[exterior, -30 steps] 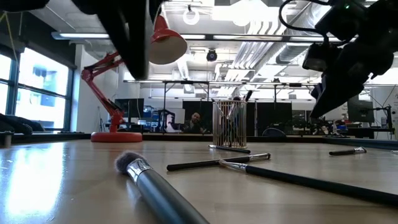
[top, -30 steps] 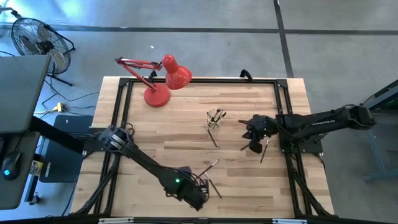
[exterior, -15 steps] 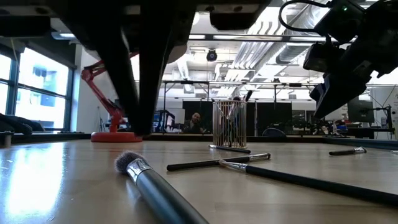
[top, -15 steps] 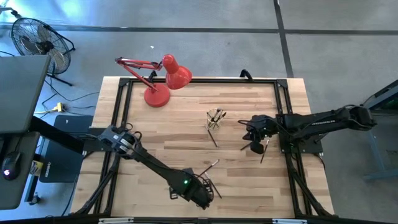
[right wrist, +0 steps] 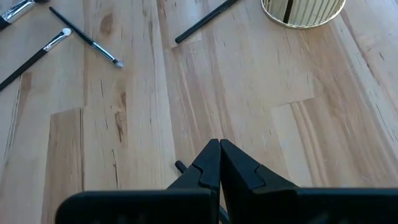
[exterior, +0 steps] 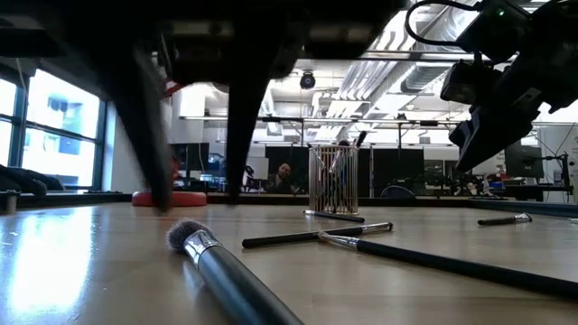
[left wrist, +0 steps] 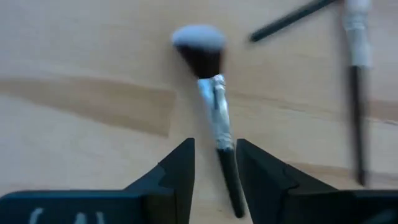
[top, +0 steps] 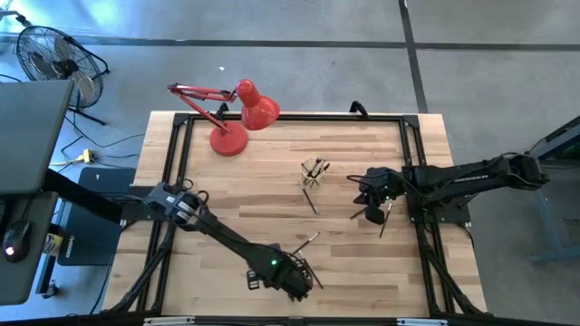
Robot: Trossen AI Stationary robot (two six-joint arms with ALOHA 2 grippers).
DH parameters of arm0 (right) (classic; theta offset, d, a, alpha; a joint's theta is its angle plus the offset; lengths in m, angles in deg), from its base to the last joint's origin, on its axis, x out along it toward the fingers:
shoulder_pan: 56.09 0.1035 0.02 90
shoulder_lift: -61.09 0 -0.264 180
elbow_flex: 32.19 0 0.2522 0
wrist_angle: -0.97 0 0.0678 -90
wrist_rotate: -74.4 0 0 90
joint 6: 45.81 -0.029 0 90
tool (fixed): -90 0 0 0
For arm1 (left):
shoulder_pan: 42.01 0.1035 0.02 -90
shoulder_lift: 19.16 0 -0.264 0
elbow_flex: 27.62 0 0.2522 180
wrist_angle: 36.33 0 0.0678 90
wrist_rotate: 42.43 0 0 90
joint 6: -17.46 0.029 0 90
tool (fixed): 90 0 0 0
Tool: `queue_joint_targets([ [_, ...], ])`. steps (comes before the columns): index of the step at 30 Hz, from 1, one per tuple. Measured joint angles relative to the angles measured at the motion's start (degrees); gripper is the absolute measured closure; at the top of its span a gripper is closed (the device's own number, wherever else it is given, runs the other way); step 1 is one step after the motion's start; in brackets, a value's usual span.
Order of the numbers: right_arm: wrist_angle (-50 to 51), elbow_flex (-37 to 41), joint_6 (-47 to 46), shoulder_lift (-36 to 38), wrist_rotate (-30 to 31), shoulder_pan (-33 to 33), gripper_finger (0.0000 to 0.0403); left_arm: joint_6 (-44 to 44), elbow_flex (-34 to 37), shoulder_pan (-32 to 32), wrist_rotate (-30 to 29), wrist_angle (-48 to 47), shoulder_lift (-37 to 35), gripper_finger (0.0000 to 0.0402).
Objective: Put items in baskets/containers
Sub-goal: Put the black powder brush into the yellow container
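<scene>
Left gripper [left wrist: 214,168] sat low at the table's near edge, fingers apart and straddling the dark handle of a brush [left wrist: 213,109] lying flat: silver ferrule, dark tuft paling at the tip. Not clamped. Right gripper [right wrist: 219,163] was over the right side of the table [top: 263,190], fingers together, a brush handle beneath. The gold-coloured wire cup [exterior: 333,179] stood mid-table, yellowish rim, several brushes upright inside. Other thin brushes lay scattered nearby.

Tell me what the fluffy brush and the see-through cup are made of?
The fluffy brush looks like soft hair on a shiny metal collar, with a dark glossy handle, maybe plastic or painted wood. The cup looks like thin gold-coloured metal wires; the room shows through it.
</scene>
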Motion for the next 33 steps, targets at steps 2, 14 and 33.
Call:
queue_joint_targets([
  [2,0.0,0.0,0.0,0.0,-0.2,0.0,0.0403,-0.4,0.1,0.5,1.8,-1.0,1.1,0.0283],
  [14,0.0,0.0,0.8,0.0,-1.5,0.0,0.0403,3.1,-0.1,1.6,5.0,0.6,5.1,0.0319],
  [33,-1.0,0.0,1.6,-0.2,-2.0,0.0,0.0403,4.3,0.5,-1.7,-15.4,-18.1,-4.0,0.0372],
])
